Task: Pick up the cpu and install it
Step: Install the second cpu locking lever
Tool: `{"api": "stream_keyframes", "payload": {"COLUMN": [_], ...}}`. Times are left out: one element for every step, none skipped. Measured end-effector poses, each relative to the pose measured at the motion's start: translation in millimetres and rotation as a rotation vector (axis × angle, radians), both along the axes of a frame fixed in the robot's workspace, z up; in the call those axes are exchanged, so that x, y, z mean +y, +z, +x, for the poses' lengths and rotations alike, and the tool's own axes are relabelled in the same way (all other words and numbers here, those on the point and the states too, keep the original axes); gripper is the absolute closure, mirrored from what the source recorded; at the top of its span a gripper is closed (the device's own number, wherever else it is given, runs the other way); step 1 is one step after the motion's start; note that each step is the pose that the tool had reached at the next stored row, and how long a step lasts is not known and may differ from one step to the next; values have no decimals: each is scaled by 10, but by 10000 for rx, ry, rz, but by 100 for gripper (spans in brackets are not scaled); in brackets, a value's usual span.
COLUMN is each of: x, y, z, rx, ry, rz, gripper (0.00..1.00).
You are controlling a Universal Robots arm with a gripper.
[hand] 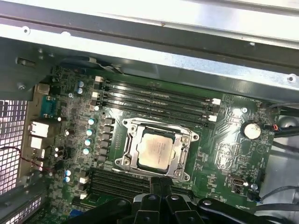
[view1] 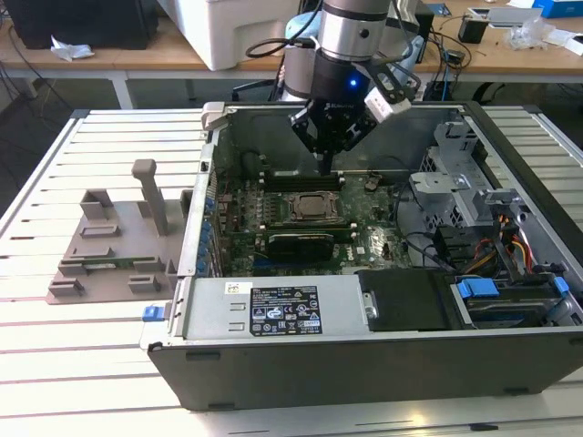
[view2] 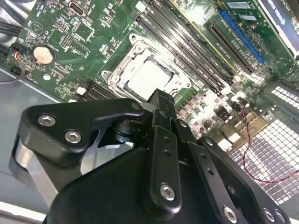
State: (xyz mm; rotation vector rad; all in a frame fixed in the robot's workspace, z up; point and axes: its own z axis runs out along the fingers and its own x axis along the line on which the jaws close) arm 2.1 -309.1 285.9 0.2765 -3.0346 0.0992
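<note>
Cpu (hand: 156,148): small flat square chip w/ pale silver-white metal top, lying flat and level inside the metal-framed socket (hand: 183,157) on the green motherboard (hand: 224,154). In first wrist view it sits at frame centre, memory slots (hand: 154,100) at its 12 o'clock. In second wrist view cpu (view2: 147,77) shows bright white, near edge partly hidden. In exterior view cpu (view1: 312,206) sits mid-board.

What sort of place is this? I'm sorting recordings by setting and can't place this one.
Most likely a robotics lab or workshop. An open computer case lies on a slatted metal table, the arm's gripper hangs over its motherboard where the cpu sits, and cluttered workbenches stand behind.
</note>
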Motion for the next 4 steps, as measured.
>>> {"api": "stream_keyframes", "payload": {"x": [0, 0, 0, 0], "y": [0, 0, 0, 0], "z": [0, 0, 0, 0], "rx": [0, -1, -1, -1], "ry": [0, 0, 0, 0], "rz": [0, 1, 1, 1], "gripper": [89, 89, 89, 89]}}
